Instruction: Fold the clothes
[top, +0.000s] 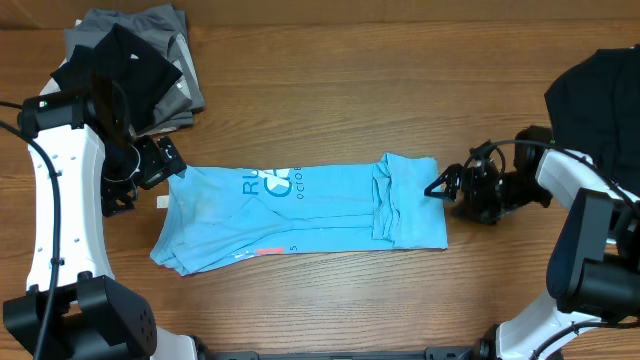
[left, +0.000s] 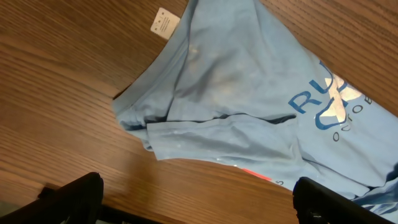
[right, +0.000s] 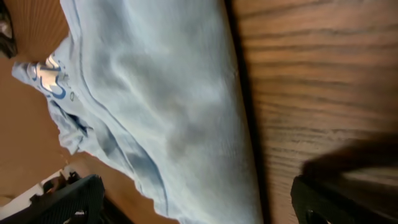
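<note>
Shirt, blue, folded lengthwise on tabletop. L end effector open, empty, at one short end; R end effector open, empty, just off other.

t-shirt on table; garment pile behind, to its left.

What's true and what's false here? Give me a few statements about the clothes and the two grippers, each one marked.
1. The blue shirt lies folded into a long strip on the table. True.
2. The right gripper is clamped on the shirt. False: it is open, at the shirt's edge.
3. A pile of grey and black clothes sits at the far left. True.
4. The left gripper holds the shirt. False: it is open and empty.
</note>
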